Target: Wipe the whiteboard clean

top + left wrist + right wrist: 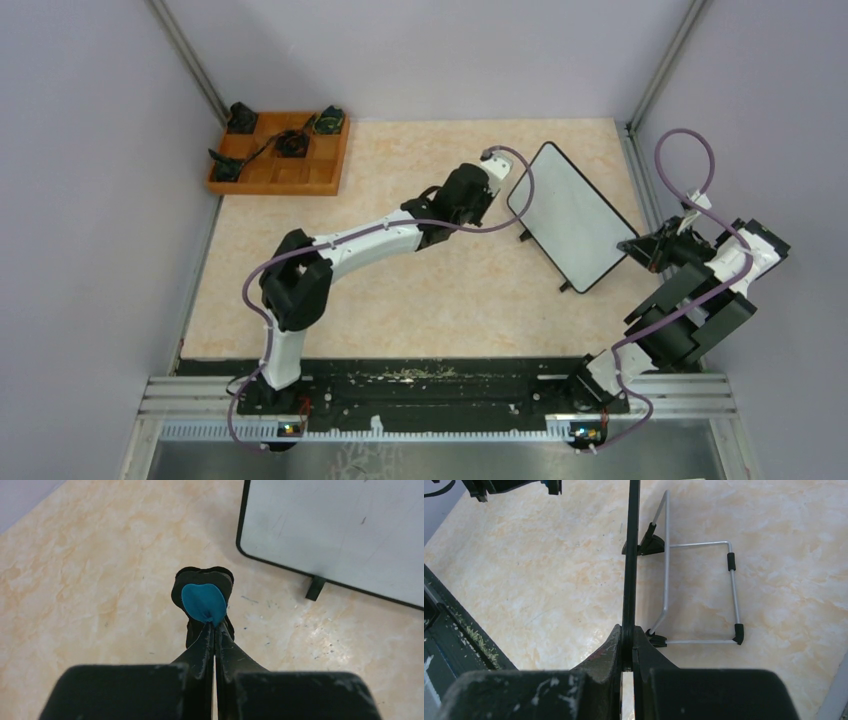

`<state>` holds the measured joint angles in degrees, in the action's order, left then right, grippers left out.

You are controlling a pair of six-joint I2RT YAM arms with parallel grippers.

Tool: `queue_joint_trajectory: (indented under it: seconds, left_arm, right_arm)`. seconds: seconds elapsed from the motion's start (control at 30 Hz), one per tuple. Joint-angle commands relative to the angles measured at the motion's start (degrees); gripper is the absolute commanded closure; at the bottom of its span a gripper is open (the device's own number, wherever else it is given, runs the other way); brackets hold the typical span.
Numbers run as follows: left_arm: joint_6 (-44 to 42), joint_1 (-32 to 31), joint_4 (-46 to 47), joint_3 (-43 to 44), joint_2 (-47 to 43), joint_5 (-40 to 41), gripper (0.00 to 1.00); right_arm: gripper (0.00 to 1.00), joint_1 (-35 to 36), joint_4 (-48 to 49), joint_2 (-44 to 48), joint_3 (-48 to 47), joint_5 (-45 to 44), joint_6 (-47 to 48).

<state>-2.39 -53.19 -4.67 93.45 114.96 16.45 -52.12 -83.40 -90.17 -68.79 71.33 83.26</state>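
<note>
The whiteboard [570, 215] stands propped at a tilt on the right half of the table [440, 290], its long axis running diagonally from the far centre toward the near right. Its face reads as white in the overhead view. The left wrist view shows only a few faint grey streaks, and I cannot tell whether any writing lies outside that view. The left gripper [215, 625] hangs just beside the board's left edge without touching it. Its fingers are pressed together on a small black pad with a blue face [202, 600], possibly an eraser. One black foot [315, 587] of the board rests on the table just beyond the pad. The right gripper [627, 630] is at the board's near right corner, its fingers clamped on the thin black frame, which that wrist camera sees edge-on. Behind the board, a silver wire stand [731, 561] with black caps sits on the tabletop. A wooden compartment tray [298, 172] holding several dark items sits at the far left corner, well apart from both arms.
</note>
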Motion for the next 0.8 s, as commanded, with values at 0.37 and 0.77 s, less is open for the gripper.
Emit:
queue_joint_trajectory:
  seconds: [0.37, 0.77]
  left_arm:
    - [2.89, 5.10, -1.17, -6.50, -3.63, 4.23, 1.00]
    - [4.06, 8.37, -1.48, -7.88, -2.16, 4.04, 1.00]
  right_arm:
    - [1.00, 1.05, -2.56, 3.05, -1.58, -7.52, -2.71]
    - [1.00, 1.04, -2.56, 3.73, -3.25, -7.13, -4.69]
